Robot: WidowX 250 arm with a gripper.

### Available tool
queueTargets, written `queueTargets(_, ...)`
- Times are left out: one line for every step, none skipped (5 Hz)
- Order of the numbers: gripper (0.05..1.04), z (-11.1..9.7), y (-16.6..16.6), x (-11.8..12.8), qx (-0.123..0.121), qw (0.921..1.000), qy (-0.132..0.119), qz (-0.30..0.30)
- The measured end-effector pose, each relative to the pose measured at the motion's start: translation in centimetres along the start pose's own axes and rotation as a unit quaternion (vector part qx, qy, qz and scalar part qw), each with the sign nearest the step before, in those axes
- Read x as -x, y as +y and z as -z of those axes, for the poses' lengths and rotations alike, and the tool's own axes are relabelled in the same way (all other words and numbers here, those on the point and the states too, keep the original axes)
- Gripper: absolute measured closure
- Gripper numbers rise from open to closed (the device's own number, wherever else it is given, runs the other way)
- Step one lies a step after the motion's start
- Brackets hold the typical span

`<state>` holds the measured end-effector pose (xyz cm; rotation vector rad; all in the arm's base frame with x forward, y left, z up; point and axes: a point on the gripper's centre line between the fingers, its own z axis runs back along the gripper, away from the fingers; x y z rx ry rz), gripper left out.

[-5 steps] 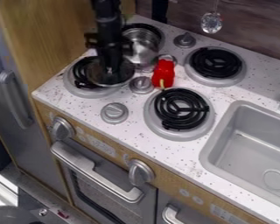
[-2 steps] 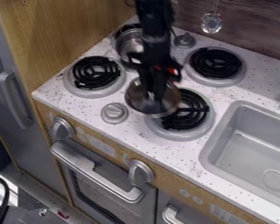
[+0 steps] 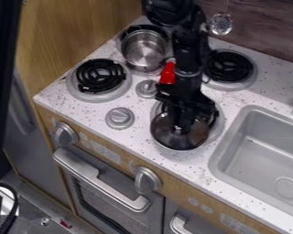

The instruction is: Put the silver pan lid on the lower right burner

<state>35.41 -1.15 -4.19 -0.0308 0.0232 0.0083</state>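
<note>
My gripper (image 3: 181,124) is over the lower right burner (image 3: 216,127), shut on the knob of the silver pan lid (image 3: 165,135). The round lid covers the front left of that burner, its front edge reaching a little past the burner's ring. The burner's right rim still shows beside the lid, while much of its coil is hidden under the lid and gripper. Whether the lid touches the burner or hangs just above it, I cannot tell.
A silver pot (image 3: 144,51) stands on the back left burner. A red object (image 3: 167,74) sits just left of the arm. Control knobs (image 3: 119,118) dot the counter, and the sink (image 3: 265,151) lies to the right.
The lid has travelled with my gripper from the lower left burner, rightward and toward the front, onto or over the lower right burner. The lower left coil is now uncovered.
</note>
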Motion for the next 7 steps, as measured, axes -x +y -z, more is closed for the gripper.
queueTargets(0.816, -0.1, -0.4, -1.9, 0.01, 0.9997, -0.021, -0.008)
queueTargets(0.816, -0.1, -0.7, -3.5, 0.021, 0.9989, -0.037, -0.017)
queueTargets(0.816, -0.3, -0.1, -4.3, 0.015, 0.9985, -0.046, -0.024)
queueTargets(0.763, -0.2, 0.4, -3.9, 0.013, 0.9978, -0.052, -0.038)
queueTargets(0.46, -1.4, 1.5, -3.0, 0.012, 0.9957, -0.061, -0.069)
queueTargets(0.168, -4.5, 2.1, -2.9, 0.003, 0.9927, -0.078, -0.091)
queueTargets(0.084, -6.8, 2.2, -2.6, 0.005, 0.9921, -0.081, -0.095)
